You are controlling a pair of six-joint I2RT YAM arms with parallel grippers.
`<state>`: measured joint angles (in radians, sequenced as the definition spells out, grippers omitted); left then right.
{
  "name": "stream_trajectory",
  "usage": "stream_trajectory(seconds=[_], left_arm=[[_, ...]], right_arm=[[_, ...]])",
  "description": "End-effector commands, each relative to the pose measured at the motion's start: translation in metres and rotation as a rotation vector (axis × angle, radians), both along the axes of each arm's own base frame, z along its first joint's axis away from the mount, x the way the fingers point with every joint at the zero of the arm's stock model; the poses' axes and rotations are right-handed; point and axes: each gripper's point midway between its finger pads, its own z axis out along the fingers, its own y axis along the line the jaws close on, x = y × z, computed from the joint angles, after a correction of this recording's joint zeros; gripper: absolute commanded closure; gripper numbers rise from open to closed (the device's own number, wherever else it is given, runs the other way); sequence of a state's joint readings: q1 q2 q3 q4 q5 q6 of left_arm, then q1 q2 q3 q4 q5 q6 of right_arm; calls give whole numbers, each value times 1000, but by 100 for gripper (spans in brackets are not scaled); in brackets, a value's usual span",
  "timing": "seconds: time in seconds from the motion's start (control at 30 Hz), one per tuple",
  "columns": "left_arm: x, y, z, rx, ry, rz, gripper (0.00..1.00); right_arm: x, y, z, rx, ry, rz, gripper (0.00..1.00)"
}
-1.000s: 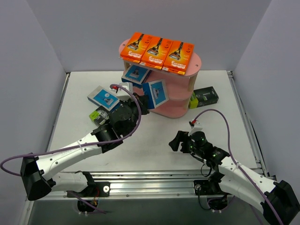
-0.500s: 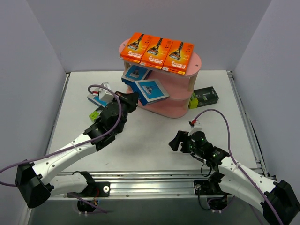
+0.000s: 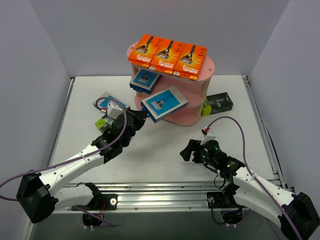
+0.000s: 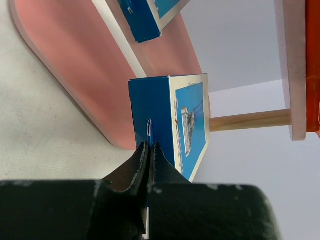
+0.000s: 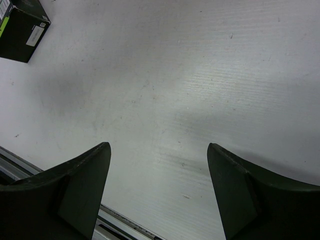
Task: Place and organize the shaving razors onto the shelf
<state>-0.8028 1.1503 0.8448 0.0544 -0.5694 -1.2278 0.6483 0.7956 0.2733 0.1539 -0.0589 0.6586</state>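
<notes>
Top external, nearest first: find the right claw [image 3: 189,150] hanging low over bare desk [image 3: 160,155], jaws apart, holding nothing. Confirmed from right wrist, with only desk showing in the gap.

Further out, see the left claw [image 3: 141,114] pinched shut on the end of a blue pack [image 3: 164,103], carried tilted at the front of the shelf [image 3: 209,67], before its lower tiers. Hard to tell which board is aimed at. From left wrist, gripped on one thin flap only, so judged a light hold.

Step in hand: placing this blue pack.

Beyond, note a second blue pack [image 3: 145,80] leaning on the middle board, and three orange packs [image 3: 167,55] in a row on top. Not yet shelved: another blue pack [image 3: 107,101] and a black-green one [image 3: 103,121] by the left arm, plus a black pack [image 3: 218,103] right of the shelf.

Next: level the pack, slide it in near the second blue pack, clear of the post [image 4: 250,120], then let go gently.
</notes>
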Motion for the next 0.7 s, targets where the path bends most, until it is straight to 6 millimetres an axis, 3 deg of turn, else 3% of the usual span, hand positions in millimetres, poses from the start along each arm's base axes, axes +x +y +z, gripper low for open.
stream_trajectory(seconds=[0.0,0.23,0.43,0.67], left_arm=[[-1,1,7,-82,-3,9,98],[2,0,-5,-120,-1,26,98],[-1,6,-1,-165,-78,112,98],[10,-7,8,-208,-110,127,98]], right_arm=[[7,3,11,26,-33,-13,26],[6,4,11,24,-30,-6,27],[5,7,11,27,-28,15,26],[6,7,14,26,-38,20,26]])
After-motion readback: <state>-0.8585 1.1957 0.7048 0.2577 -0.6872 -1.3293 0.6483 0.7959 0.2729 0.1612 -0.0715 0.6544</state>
